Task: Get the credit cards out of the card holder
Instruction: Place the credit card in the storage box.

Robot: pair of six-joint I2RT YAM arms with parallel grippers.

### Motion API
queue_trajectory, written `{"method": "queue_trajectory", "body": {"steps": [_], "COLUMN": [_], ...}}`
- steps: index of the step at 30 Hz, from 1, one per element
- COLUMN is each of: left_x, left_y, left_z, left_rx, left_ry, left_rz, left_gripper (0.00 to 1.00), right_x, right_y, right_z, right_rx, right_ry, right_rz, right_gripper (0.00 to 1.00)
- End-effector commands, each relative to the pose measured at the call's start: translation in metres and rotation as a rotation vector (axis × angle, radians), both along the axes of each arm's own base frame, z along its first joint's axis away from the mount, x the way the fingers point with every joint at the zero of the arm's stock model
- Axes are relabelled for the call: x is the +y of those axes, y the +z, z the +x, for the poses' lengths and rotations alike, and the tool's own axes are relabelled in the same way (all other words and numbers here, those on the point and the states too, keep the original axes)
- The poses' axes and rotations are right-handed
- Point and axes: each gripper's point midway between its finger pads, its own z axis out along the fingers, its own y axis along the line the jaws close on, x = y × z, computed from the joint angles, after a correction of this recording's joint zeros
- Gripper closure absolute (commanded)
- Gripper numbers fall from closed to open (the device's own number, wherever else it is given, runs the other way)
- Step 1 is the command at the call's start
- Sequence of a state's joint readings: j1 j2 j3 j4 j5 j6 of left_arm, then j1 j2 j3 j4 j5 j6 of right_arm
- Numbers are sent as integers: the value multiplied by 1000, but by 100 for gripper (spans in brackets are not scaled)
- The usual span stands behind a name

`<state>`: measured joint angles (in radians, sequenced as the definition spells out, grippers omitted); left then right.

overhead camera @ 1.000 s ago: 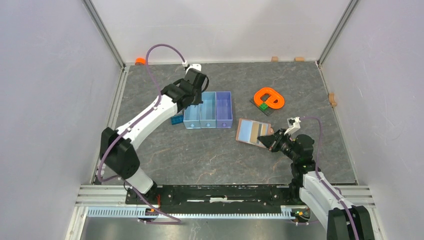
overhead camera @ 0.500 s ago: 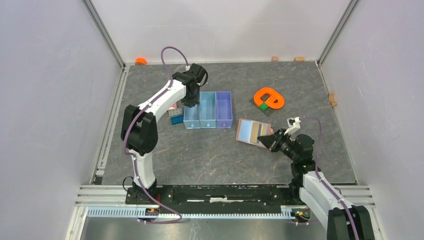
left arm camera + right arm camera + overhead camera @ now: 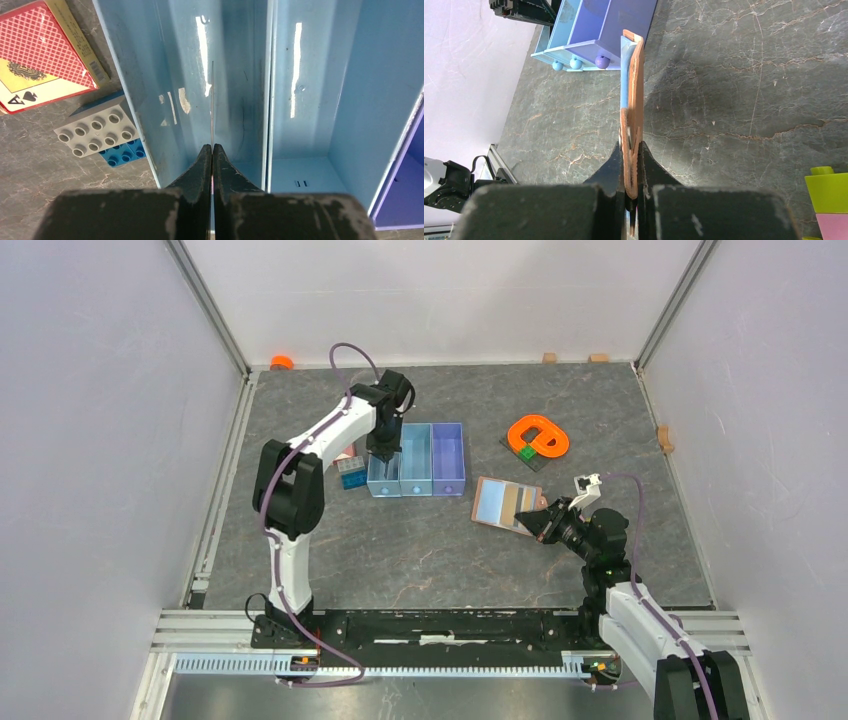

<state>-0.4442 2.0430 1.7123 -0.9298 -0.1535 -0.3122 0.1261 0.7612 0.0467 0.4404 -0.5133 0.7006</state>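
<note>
A grey marbled table, closed in by pale walls, was shown with a blue three-compartment tray towards its far left. The left end effector was poised over the tray's leftmost compartment. Its fingers were pressed together on one credit card, which was seen edge-on as a thin line pointing down into that compartment. Its colour could not be told from the wrist view, nor whether its lower edge touched the compartment floor. A playing-card box and some toy bricks lay just beside the tray's left wall.

To the right of the tray, the card holder was held open, with its near corner pinched in the right end effector. A tan card was seen tucked in an inner pocket beside the grey-blue lining. Whether the holder's far edge rested on the table could not be made out.

The step in hand was judged to be the setting down of the first card, with the task about half done. For the next move, the left fingers would need to be parted so that the card dropped inside the compartment walls. The left arm would then have to be brought across to the holder, and the tan card gripped by its exposed edge and drawn along the pocket while the holder was kept steady by the right.
</note>
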Motion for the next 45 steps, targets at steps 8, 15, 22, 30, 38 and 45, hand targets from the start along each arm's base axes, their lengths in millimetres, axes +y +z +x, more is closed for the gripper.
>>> {"method": "queue_trajectory", "body": {"steps": [8,15,22,30,38,45], "left_x": [5,2,-6,2,14,15], "left_y": [64,76,95,130,91,65], "left_z": [14,32,30,10,-23,-31], "left_rx": [-270,-564,-825,-965,-1065,-1071], "left_ry": [25,-154,-258,-58,101,134], "left_rz": [-79,-106,-192,-379,-414,-421], "left_gripper": [98,98,98,98,98,98], "right_x": [-1,-1,-1,-1,-1,-2], "right_y": [30,28,27,28,28,26], "right_z": [14,14,14,14,15,15], "right_rx": [-118,-117,-111,-119,-119,-116], "right_ry": [-7,-10,-8,-6,-7,-14], "right_rz": [-2,-6,-5,-8,-9,-17], "right_gripper": [100,100,100,100,100,100]}}
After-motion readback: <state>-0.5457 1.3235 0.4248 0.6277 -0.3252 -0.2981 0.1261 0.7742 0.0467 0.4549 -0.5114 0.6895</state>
